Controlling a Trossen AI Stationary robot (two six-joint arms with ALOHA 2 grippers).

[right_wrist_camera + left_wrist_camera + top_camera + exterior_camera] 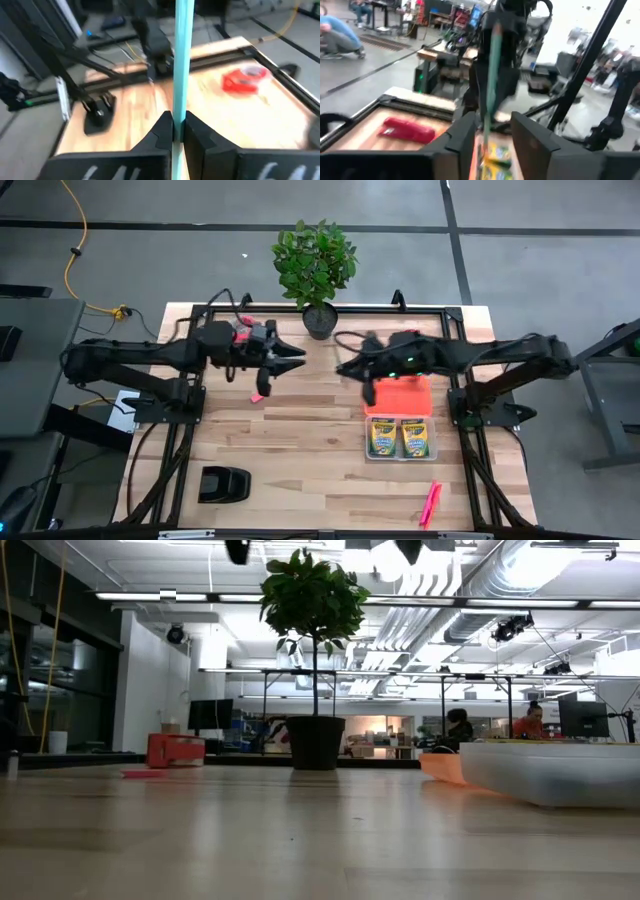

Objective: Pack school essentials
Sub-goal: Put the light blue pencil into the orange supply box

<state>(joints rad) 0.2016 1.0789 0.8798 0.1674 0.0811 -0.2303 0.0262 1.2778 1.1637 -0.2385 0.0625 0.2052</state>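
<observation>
My right gripper (343,368) is above the table's middle, shut on a thin blue pen (180,60). My left gripper (298,361) faces it from the left, open. In the left wrist view the pen (491,75) stands between my left fingers (462,135); I cannot tell whether they touch it. Two yellow-and-green crayon boxes (398,437) lie flat in a clear tray (399,457), beside a red-orange item (400,392). One small pink item (258,392) lies on the table under my left gripper, a pink marker (430,503) near the near edge. My right gripper pinches the blue pen's shaft (179,107) between its two fingers (160,132). The pen runs past the fingertips on both sides. It is lifted clear of the table.
A potted plant (318,270) stands at the far edge, between the arms. A black object (224,483) sits near the left near corner. A red tape roll (245,80) lies on the table below the left arm. Bare wood lies between the near marker and the black object.
</observation>
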